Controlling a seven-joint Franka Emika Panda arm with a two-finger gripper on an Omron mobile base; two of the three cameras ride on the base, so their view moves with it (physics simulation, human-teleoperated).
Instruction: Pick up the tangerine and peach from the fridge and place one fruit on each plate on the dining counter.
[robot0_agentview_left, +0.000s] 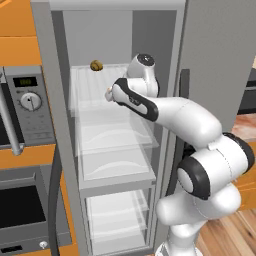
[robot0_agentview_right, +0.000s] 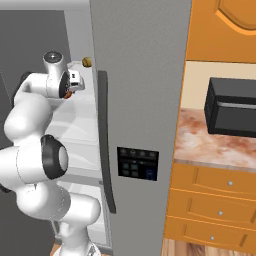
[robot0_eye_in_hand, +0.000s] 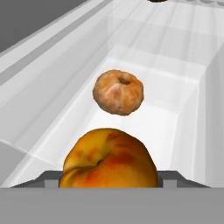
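Note:
In the hand view the red-orange peach (robot0_eye_in_hand: 109, 159) with its yellowish patch sits right between the fingertips of my gripper (robot0_eye_in_hand: 109, 180), which press against its sides on a glass shelf of the fridge (robot0_agentview_left: 46, 100). Just beyond it on the same shelf lies the smaller dull-orange tangerine (robot0_eye_in_hand: 118, 92), free and apart from the peach. The left base view shows my gripper (robot0_agentview_left: 108, 94) reaching into the upper shelf of the open fridge. From the right base view the gripper (robot0_agentview_right: 75, 84) is at that shelf, beside the grey fridge door (robot0_agentview_right: 142, 75). Plates and dining counter are out of view.
An olive-brown lumpy item (robot0_agentview_left: 96, 65) rests at the back of the same shelf. A silver microwave (robot0_agentview_left: 30, 105) stands left of the fridge. Right of the door are a black appliance (robot0_agentview_right: 232, 107) on a stone wall counter (robot0_agentview_right: 210, 145) and orange drawers. Lower shelves hold nothing.

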